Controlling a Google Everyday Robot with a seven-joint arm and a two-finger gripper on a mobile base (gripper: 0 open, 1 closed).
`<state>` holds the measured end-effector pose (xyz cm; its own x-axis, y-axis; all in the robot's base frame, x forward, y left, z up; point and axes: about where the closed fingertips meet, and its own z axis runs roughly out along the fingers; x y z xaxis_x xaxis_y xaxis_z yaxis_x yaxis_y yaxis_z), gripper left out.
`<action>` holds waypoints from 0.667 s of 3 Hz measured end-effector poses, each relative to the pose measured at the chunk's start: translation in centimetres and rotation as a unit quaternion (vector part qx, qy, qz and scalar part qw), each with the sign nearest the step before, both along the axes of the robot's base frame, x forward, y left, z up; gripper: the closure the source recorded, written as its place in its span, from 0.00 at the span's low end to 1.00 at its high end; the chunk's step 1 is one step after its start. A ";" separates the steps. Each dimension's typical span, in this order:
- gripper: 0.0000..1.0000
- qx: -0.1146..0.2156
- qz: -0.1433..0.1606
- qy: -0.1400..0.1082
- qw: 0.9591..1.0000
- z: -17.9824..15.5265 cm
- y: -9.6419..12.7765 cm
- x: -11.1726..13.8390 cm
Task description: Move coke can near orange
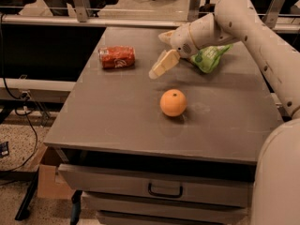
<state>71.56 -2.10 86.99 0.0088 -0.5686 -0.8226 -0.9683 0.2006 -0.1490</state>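
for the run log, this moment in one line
gripper open, empty, over table right of coke can | coke can on side | orange apart, untouched

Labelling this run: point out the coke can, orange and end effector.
coke can (117, 57): camera view, red side wall.
orange (173, 102): camera view, centre of fruit.
end effector (158, 54): camera view, midway between fingertips, right of coke can.

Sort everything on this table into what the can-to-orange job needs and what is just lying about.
Needed:
- coke can, on its side, far left of the table
- orange, mid-table
- gripper, above the table between can and bag, holding nothing

Lying about:
- green chip bag, far right, behind the arm
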 end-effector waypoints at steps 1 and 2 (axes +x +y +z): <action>0.00 0.027 -0.003 -0.002 1.000 -0.8 1.4 1.0; 0.00 0.052 -0.004 0.010 0.999 -1.2 3.0 2.0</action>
